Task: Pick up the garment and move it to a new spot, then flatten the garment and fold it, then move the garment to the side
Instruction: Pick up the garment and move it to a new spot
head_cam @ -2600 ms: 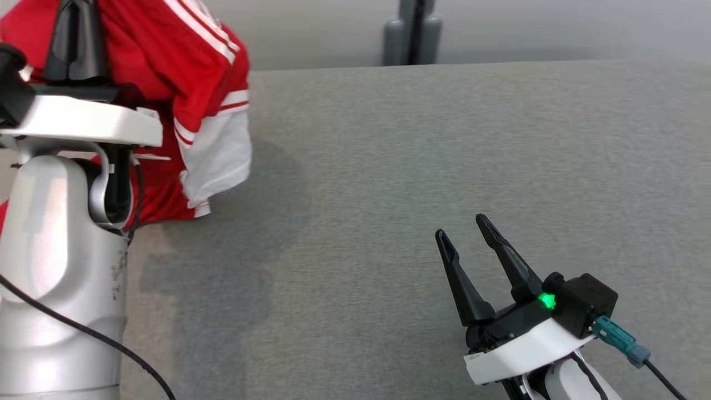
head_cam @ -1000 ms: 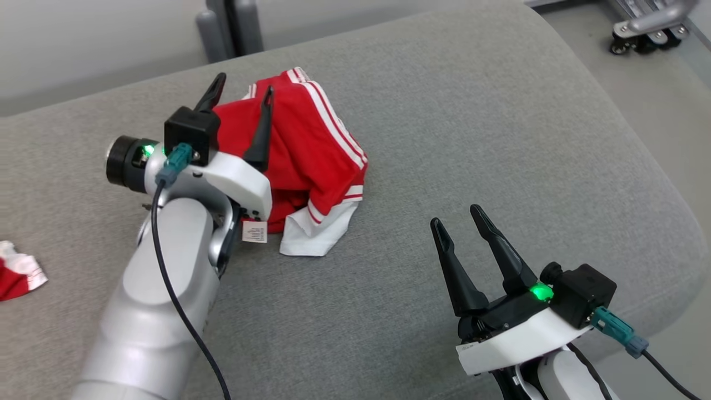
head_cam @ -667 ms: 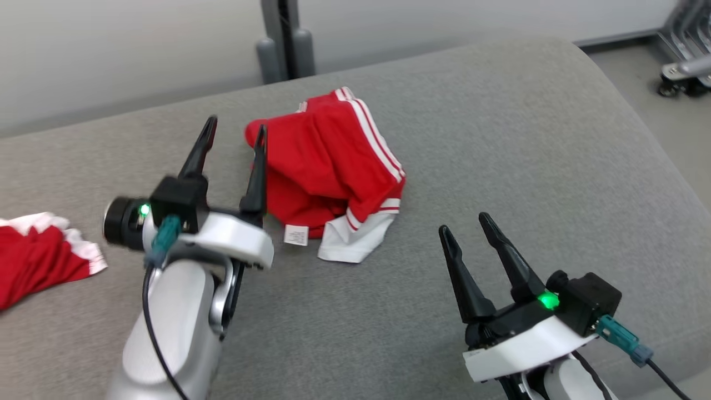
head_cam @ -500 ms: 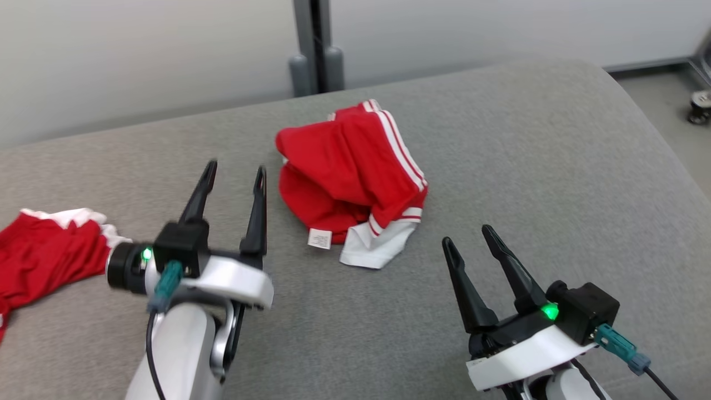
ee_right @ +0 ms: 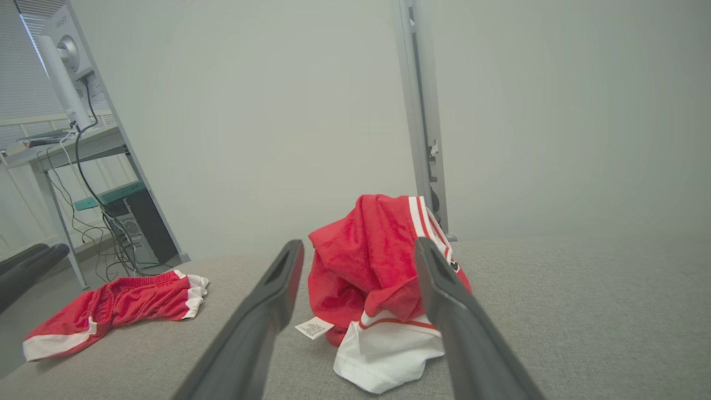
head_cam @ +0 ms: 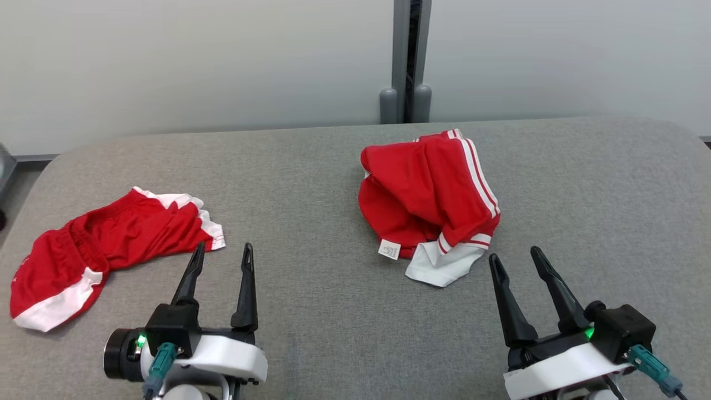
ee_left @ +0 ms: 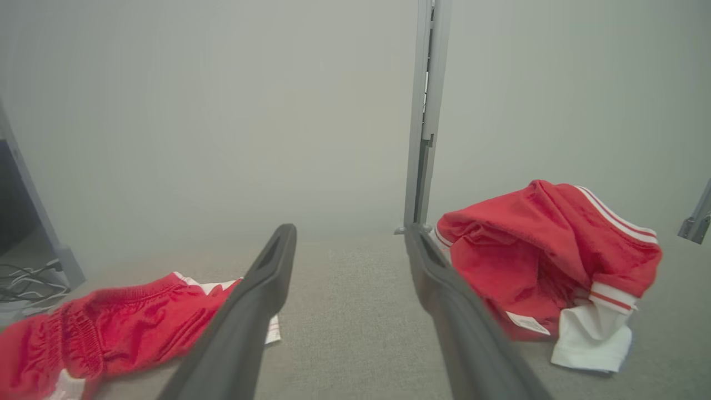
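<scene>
The garment (head_cam: 427,205) is a red shirt with white stripes and a white sleeve, lying crumpled in a heap on the grey padded table (head_cam: 311,166), right of centre. A white label sticks out at its near edge. My left gripper (head_cam: 223,248) stands open at the lower left, well apart from the heap, with nothing between its fingers. My right gripper (head_cam: 514,254) is open too, just in front of the heap's white sleeve and not touching it. The left wrist view has the garment (ee_left: 533,244) to the right of the left gripper (ee_left: 350,232). Straight beyond the right gripper (ee_right: 360,243) lies the garment (ee_right: 377,261).
A second red piece with white trim, a pair of shorts (head_cam: 105,244), lies flat on the table's left side, also shorts (ee_left: 111,328) and shorts (ee_right: 116,303). A grey post (head_cam: 409,61) stands against the wall behind the table. A desk with a monitor (ee_right: 66,72) and cables stands off to the left.
The left gripper let the garment down onto the table, opened, and drew back toward me to the lower left. The head camera swung meanwhile, shifting the whole picture. The right gripper stayed open.
</scene>
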{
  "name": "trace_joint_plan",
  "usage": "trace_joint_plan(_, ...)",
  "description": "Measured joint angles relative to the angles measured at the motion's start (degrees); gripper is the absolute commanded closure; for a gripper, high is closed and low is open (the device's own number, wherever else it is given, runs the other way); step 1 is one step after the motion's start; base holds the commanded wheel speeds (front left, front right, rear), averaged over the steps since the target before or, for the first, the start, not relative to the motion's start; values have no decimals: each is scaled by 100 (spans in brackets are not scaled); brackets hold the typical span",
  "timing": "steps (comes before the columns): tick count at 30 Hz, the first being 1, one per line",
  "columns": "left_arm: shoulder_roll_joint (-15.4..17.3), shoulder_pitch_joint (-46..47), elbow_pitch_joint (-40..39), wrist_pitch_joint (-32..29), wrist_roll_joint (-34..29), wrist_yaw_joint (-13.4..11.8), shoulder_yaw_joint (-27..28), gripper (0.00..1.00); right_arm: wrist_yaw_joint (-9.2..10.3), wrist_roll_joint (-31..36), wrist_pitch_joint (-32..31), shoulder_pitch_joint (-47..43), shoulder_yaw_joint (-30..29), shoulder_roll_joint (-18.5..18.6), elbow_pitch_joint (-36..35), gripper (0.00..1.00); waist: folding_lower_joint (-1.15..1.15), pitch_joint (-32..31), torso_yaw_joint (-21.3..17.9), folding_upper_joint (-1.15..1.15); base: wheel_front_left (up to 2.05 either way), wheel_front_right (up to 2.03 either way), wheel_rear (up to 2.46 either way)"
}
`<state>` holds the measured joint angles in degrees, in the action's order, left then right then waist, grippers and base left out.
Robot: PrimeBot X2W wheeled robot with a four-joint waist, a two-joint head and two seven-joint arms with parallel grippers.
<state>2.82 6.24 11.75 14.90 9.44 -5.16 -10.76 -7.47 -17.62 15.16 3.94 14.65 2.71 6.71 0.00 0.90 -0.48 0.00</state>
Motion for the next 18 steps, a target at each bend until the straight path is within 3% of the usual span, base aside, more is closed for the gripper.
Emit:
trace_joint_plan(6, 0, -500, -191, 1, 100, -196, 60, 0, 0, 143, 1, -198, -288, -3, 15, 0, 0, -217, 253, 0, 0, 0, 0)
trace_joint_plan(11, -2, -750, -371, 1, -220, -294, 49, 0, 0, 231, 1, -410, -561, 2, 102, 0, 0, -348, 358, 0, 0, 0, 0)
trace_joint_plan(18, -5, -1109, -342, 0, -375, -300, -9, 0, 0, 263, 1, -603, -723, 1, 149, 0, 0, -374, 400, 0, 0, 0, 0)
